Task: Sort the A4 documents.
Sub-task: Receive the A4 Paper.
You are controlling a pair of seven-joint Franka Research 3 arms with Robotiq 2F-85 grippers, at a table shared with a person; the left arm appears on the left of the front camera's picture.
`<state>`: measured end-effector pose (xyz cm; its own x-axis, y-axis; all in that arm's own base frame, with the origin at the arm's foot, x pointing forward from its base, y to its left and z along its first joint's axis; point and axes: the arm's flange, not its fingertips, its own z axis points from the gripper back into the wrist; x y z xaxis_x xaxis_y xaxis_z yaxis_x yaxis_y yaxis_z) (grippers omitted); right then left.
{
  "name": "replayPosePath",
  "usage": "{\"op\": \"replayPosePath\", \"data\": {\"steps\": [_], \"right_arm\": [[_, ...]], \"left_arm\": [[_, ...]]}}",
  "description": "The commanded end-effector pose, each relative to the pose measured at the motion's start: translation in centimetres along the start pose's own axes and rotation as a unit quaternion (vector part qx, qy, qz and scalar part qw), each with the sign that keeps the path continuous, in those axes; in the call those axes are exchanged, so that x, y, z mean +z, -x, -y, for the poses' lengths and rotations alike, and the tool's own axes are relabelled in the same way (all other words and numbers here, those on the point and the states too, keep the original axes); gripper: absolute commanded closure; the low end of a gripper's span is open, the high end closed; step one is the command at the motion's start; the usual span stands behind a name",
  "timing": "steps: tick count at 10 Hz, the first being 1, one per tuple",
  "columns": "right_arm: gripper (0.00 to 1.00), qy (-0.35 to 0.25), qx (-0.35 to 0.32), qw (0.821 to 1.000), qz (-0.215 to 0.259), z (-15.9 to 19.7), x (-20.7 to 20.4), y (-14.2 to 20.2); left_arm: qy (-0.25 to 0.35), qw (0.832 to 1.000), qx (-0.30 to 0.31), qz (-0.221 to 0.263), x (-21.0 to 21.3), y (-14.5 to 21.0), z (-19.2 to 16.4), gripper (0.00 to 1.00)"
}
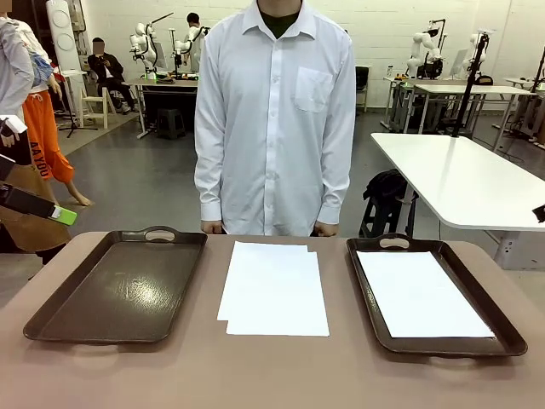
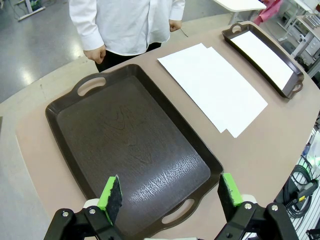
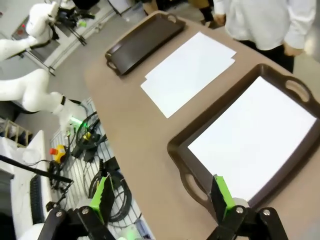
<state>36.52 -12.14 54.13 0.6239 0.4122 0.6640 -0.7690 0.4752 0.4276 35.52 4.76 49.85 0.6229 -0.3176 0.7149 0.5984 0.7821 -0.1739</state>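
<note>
By near edge of table (image 1: 272, 375), left gripper (image 2: 170, 192) and right gripper (image 3: 161, 196) wide open, empty.

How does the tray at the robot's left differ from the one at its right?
The left tray is bare; the right tray holds a white sheet covering most of its floor. The left tray lies left of the middle papers, the right tray right of them. Both are dark brown with cut-out handles.

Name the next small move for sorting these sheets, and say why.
Probably swing the open left gripper from over the empty left tray toward the middle stack of sheets; the right tray already holds a sheet.
</note>
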Motion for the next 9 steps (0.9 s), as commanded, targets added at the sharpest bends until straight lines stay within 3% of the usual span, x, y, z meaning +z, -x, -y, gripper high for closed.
{"op": "replayPosePath", "data": {"steps": [1,3,4,5,9], "right_arm": [[0.00,0.000,0.007,1.000,-0.003,0.95,0.78,-0.88],[0.00,0.007,0.001,1.000,-0.003,1.18,0.44,-1.07],[0.00,0.066,-0.056,0.995,0.041,1.13,0.58,-1.41],[0.00,0.007,-0.002,1.000,-0.009,0.99,0.59,-1.04],[0.00,0.007,-0.002,1.000,-0.009,0.99,0.59,-1.04]], "left_arm": [[0.009,1.000,-0.006,0.005,-0.11,0.17,-0.19,0.00],[0.009,1.000,-0.006,0.005,-0.11,0.17,-0.19,0.00],[0.009,1.000,-0.006,0.005,-0.11,0.17,-0.19,0.00],[0.009,1.000,-0.006,0.005,-0.11,0.17,-0.19,0.00],[0.009,1.000,-0.006,0.005,-0.11,0.17,-0.19,0.00]]}}
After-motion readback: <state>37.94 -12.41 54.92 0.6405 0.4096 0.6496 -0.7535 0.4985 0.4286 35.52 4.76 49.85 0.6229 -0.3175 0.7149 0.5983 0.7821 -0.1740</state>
